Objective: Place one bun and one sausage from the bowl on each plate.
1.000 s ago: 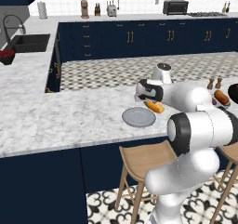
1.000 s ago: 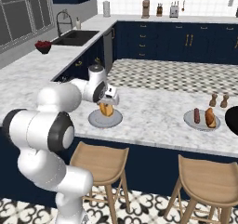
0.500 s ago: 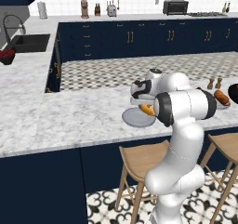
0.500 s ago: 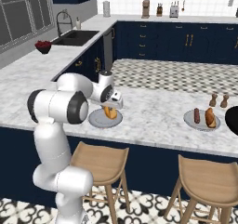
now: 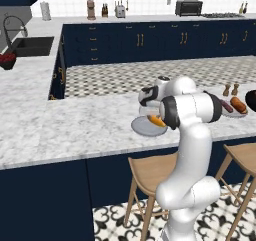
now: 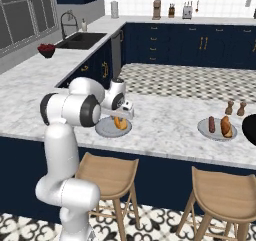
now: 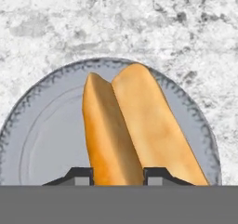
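1. The far plate [image 6: 217, 130], near the right end of the worktop [image 5: 75, 130] beside the salt and pepper shakers [image 6: 235, 107], already carries a bun [image 6: 226, 126] and a sausage [image 6: 211, 124]; I judge that half done.
2. The near plate [image 7: 51, 139] sits close to the worktop's front edge, above the stools [image 6: 107, 171]. It has no sausage on it that I can see.
3. My claw [image 7: 117, 174] is pinched on a second bun [image 7: 139, 130], its tips pressed against the two sides of one half of the bun at the bottom of the hand view.
4. This bun hangs directly over the near plate, running from my tips toward the plate's far rim. Whether it already touches the plate or hovers just above, I cannot tell.
5. In the base views the bun [image 5: 156, 120] shows as an orange shape under my wrist, within the plate's outline.
6. Left to do, as I judge it: let this bun go onto the near plate, then fetch a sausage from the bowl [image 6: 250, 130] at the worktop's right end.
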